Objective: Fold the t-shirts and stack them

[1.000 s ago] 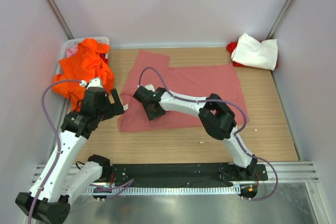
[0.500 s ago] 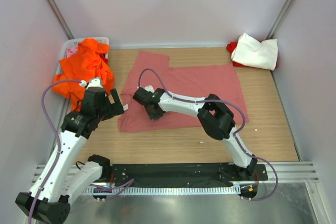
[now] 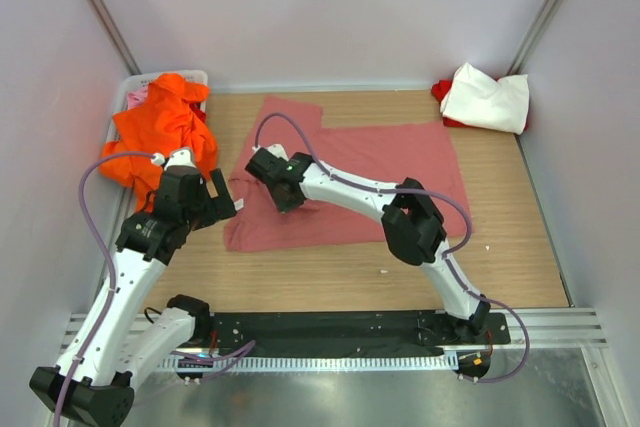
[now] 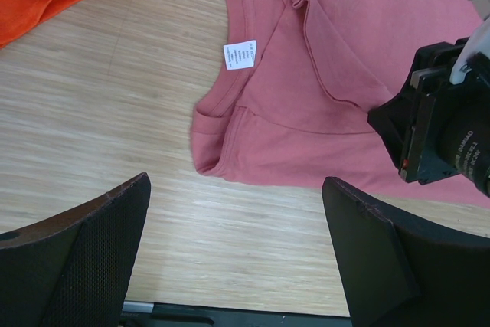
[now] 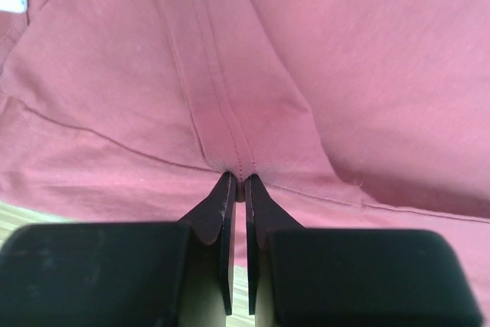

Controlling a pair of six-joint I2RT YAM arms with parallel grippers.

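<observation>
While our right gripper (image 5: 237, 183) is pinching a seam of the one salmon-pink t-shirt (image 3: 390, 162) on the table (image 3: 500, 257), our left gripper (image 4: 236, 189) is hovering spread nearby; one orange t-shirt (image 3: 165, 129) is lying left, one white t-shirt (image 3: 487, 97) far right.

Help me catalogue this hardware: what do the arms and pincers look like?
Both arms are white tubular links with black joint housings: left arm, right arm. A purple cable runs along each. The left pincer has broad black mesh-textured fingers; the right pincer tapers to thin black tips. A green light shows on the right wrist.
</observation>
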